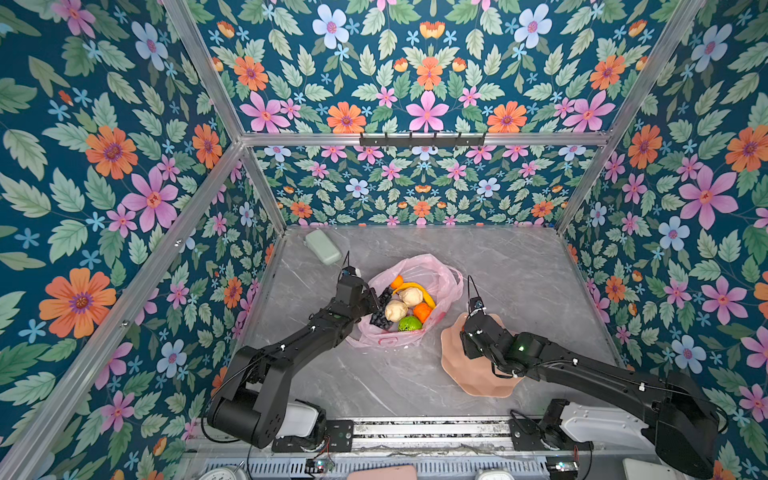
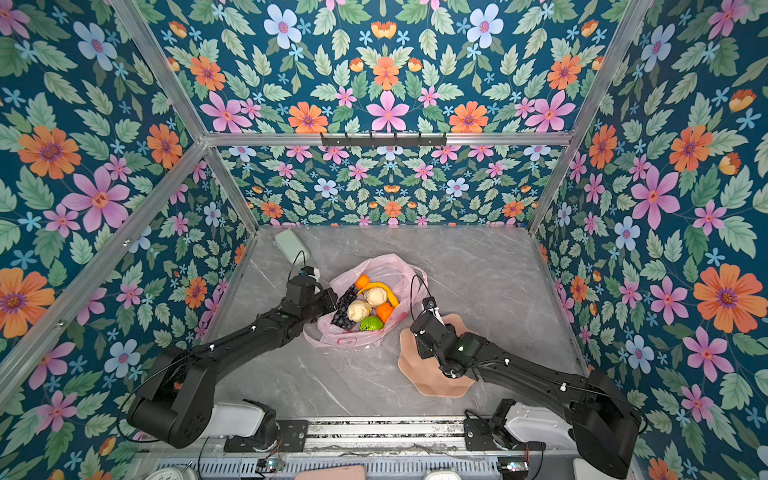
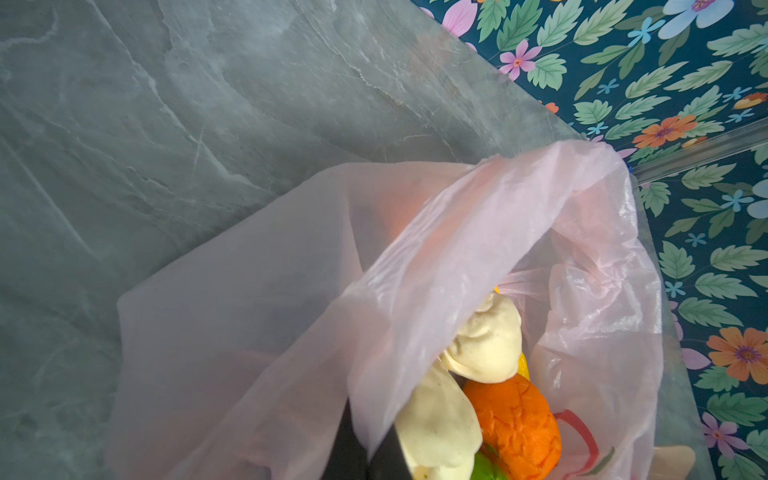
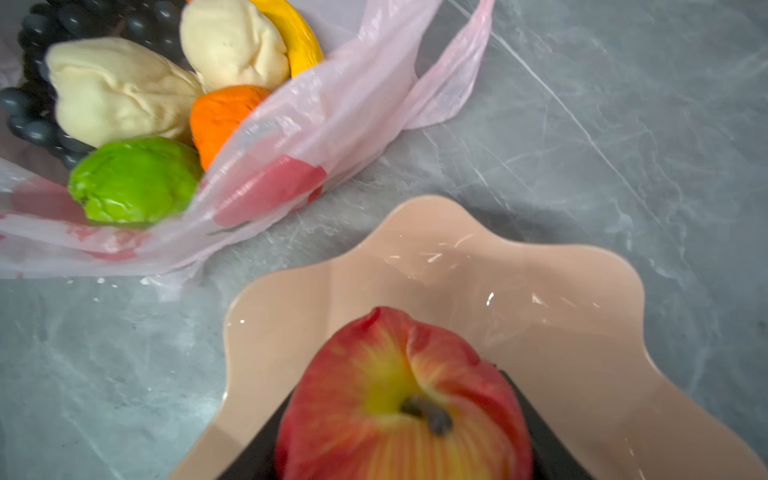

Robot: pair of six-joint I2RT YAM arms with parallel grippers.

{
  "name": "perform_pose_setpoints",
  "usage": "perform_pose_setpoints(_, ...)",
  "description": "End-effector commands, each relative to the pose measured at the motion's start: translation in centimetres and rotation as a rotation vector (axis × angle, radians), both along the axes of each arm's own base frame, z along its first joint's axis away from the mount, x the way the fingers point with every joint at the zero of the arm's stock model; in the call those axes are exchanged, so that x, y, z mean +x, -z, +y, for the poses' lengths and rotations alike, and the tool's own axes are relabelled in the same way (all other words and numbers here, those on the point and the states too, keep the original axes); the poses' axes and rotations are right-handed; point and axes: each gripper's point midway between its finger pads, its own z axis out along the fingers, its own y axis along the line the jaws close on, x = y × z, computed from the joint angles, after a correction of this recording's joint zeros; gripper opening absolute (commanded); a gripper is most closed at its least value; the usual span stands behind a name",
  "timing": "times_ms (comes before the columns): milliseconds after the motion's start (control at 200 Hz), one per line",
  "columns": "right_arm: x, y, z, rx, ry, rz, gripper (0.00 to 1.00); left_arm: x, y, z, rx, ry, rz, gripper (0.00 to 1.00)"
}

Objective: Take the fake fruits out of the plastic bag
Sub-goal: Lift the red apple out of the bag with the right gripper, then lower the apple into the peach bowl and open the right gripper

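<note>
In both top views, looking steeply down from high above and well in front of the plastic bag (image 1: 440,274) (image 2: 399,270), facing the back wall (image 1: 415,187) behind it, far enough off to take in the whole table (image 1: 519,270). From the left wrist, peering at close range over the bag's rim (image 3: 291,291) into its open mouth, with table and wall beyond. From the right wrist, looking down close on the bowl (image 4: 540,270) just beside the bag, past a red apple (image 4: 399,399) at the near edge, sharing with every other view the fake fruits (image 4: 124,91) in the bag's mouth.
</note>
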Motion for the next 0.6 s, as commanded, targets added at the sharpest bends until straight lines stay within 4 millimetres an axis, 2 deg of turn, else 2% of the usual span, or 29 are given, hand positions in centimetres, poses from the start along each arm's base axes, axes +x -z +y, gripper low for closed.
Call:
perform_pose_setpoints(0, 0.0, 1.1, -1.0, 0.039, 0.104, -0.037, 0.54, 0.3, -0.4, 0.1, -0.007, -0.012, -0.017, 0.00)
perform_pose_setpoints(95, -0.1, 2.6, -1.5, 0.049, 0.131, -0.038, 0.54, 0.3, -0.5, 0.2, -0.008, -0.018, -0.018, 0.00)
perform_pose_setpoints(355, 0.7, 4.6, -2.0, 0.019, 0.164, -0.082, 0.54, 0.6, -0.6, 0.3, 0.000, -0.024, -0.016, 0.00)
perform_pose_setpoints(460, 1.3, 5.0, -2.0, -0.002, 0.176, -0.107, 0.54, 0.6, -0.6, 0.4, 0.007, -0.027, -0.017, 0.00)
perform_pose_setpoints(595, 2.6, 4.5, -1.7, -0.026, 0.180, -0.174, 0.54, 0.7, -0.5, 0.4, 0.011, -0.028, -0.013, 0.00)
